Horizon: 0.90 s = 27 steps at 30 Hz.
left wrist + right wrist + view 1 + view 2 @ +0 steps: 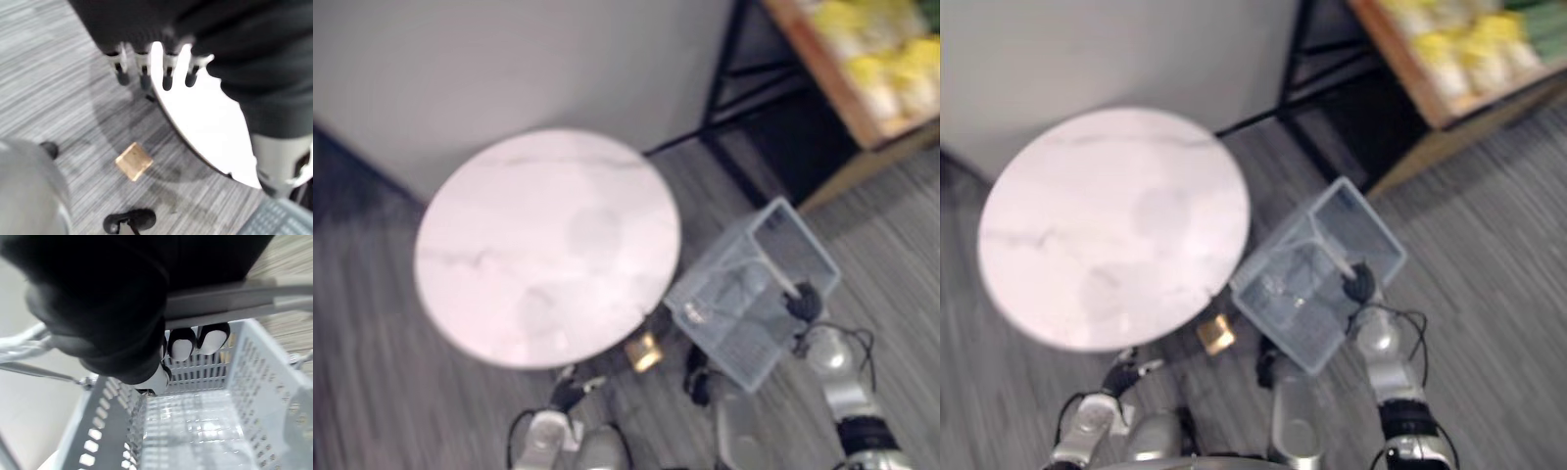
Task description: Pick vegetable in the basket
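Right hand (803, 302) curls round the handle (230, 298) of a seemingly empty basket (734, 343). Left hand (144, 73) hangs straight-fingered and empty. Yellow vegetables (886, 69) at one o'clock are still unpicked.

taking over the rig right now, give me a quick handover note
Right hand: shut on the handle of the grey perforated plastic basket, which hangs beside the round white marble table.
Left hand: open, fingers straight, low by the table's edge, holding nothing.
Done: basket in hand.
Left: no vegetable clearly visible in the basket; the yellow produce on the wooden shelf beyond is not yet picked.
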Available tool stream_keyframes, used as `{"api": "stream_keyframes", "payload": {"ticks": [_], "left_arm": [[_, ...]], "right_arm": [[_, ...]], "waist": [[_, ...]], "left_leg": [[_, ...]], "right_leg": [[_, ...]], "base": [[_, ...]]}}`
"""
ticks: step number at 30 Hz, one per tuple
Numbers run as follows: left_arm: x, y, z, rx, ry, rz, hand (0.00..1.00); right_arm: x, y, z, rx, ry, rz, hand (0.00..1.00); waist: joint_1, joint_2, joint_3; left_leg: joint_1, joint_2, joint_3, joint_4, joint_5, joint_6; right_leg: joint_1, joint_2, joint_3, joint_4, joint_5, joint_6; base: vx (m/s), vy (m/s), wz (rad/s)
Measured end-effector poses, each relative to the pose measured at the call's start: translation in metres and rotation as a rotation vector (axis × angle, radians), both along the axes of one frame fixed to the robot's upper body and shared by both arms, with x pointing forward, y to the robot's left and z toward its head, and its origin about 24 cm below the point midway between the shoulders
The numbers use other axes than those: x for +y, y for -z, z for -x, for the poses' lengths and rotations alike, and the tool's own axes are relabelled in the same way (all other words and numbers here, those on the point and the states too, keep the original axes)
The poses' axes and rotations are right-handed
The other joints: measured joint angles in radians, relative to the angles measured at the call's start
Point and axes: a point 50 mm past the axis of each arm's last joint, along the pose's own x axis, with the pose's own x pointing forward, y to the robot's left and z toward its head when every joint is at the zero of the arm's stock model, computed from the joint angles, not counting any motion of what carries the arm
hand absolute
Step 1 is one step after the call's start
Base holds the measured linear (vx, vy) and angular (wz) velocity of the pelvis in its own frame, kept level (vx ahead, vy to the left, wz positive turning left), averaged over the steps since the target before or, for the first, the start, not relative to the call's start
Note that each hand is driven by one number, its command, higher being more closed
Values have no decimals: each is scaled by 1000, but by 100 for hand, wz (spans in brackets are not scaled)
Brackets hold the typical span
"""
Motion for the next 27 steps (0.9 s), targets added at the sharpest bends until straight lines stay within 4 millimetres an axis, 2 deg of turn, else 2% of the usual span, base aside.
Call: {"api": "stream_keyframes", "payload": {"ticks": [1,2,3,4,5,6,7,8,9,10,11,12,13,14,15,16,18,21,23,24,25,27], "left_arm": [[10,-2,0,0,-2,-27,0],[12,-3,1,-3,-8,-24,0],[12,-2,0,1,-17,-23,0],[8,0,3,18,-6,-14,0],[6,2,5,23,0,-8,0],[3,4,9,34,-4,2,0],[2,8,15,57,-17,11,0],[2,11,19,73,-29,17,0],[-6,15,24,87,-38,44,0],[-10,17,27,98,-43,60,0],[-12,18,28,102,-43,65,0],[-11,20,32,114,-54,69,0],[-10,24,40,141,-73,72,0],[-10,25,45,153,-88,79,0],[-6,24,47,143,-118,77,0],[-2,24,47,142,-142,66,0],[-4,22,43,115,-164,78,0],[-8,21,39,91,-187,107,0],[-14,22,42,93,-200,123,0],[-15,23,44,98,-204,127,0],[-16,24,45,101,-206,127,0],[-12,24,49,109,-211,117,0]], "right_arm": [[3,7,4,15,18,-32,100],[-3,11,10,19,65,-72,100],[-7,14,14,21,93,-96,100],[-13,20,22,41,124,-116,100],[-15,23,25,49,140,-132,100],[-14,29,27,68,147,-150,100],[-9,33,27,75,146,-184,100],[-8,35,27,78,156,-197,100],[-8,44,31,113,182,-226,100],[-10,55,39,152,214,-267,100],[-11,60,43,171,224,-271,100],[-12,68,50,206,246,-290,100],[-12,78,59,254,257,-294,100],[-13,83,63,279,266,-295,100],[-15,89,69,312,280,-293,100],[-20,101,80,369,318,-300,100],[-30,114,97,435,403,-319,100],[-41,128,122,501,524,-359,100],[-47,140,148,573,608,-385,100],[-47,143,156,600,623,-385,100],[-44,149,170,649,640,-390,100],[-38,157,191,703,674,-412,100]], "waist": [[6,-27,-50],[20,-33,-75],[8,-37,-89],[-12,-5,-114],[-8,4,-133],[-1,1,-166],[4,3,-175],[5,11,-180],[9,26,-196],[16,26,-207],[21,27,-207],[25,27,-207],[32,28,-207],[41,28,-208],[54,27,-209],[53,28,-209],[54,34,-207],[70,44,-207],[101,66,-218],[110,70,-224],[114,68,-230],[108,43,-240]], "left_leg": [[-26,-47,48,-112,-19,52],[-1,-48,154,-180,47,42],[16,-46,186,-184,51,39],[23,-30,238,-180,52,36],[24,-25,272,-179,53,34],[24,-15,352,-143,53,33],[24,6,412,-64,57,26],[12,28,427,-1,54,19],[-2,58,428,48,36,-13],[7,62,426,8,36,-28],[8,78,425,14,40,-34],[-10,133,399,105,39,-20],[-59,160,260,223,16,35],[-84,146,164,252,8,35],[-119,107,25,267,3,24],[-187,53,-113,273,2,15],[-288,31,-127,278,3,15],[-373,-3,-77,122,69,28],[-378,-13,-62,-46,184,31],[-369,-17,-63,-41,201,42],[-362,-39,-71,-15,198,64],[-325,-82,-63,-34,191,102]], "right_leg": [[11,57,54,-160,109,57],[7,19,-89,-8,-108,37],[15,-9,-150,75,-193,63],[48,-51,-258,129,-276,116],[65,-73,-307,136,-293,115],[89,-95,-397,117,-299,102],[115,-68,-422,48,-291,97],[132,-37,-390,-10,-274,105],[163,26,-316,-118,-223,108],[192,62,-241,-184,-192,108],[207,73,-211,-199,-187,108],[235,102,-137,-218,-188,108],[267,130,-74,-233,-189,107],[276,139,-36,-235,-196,101],[292,150,17,-236,-200,103],[317,152,73,-242,-203,106],[344,146,98,-258,-207,113],[376,123,121,-267,-223,142],[401,120,164,-272,-242,173],[408,119,179,-265,-250,186],[412,106,200,-228,-282,206],[364,45,204,-15,-363,285]], "base": [[-214,30,-253],[-221,33,-231],[-98,-16,-178],[40,-17,-114],[105,-52,-168],[140,-106,-208],[153,-146,-198],[138,-188,-185],[98,-180,-177],[62,-132,-183],[52,-89,-175],[92,-64,-177],[92,-64,-185],[79,-30,-183],[80,28,-176],[102,40,-145],[115,94,-82],[150,180,-55],[230,205,-75],[306,244,-68],[361,246,-43],[361,223,-14]]}}
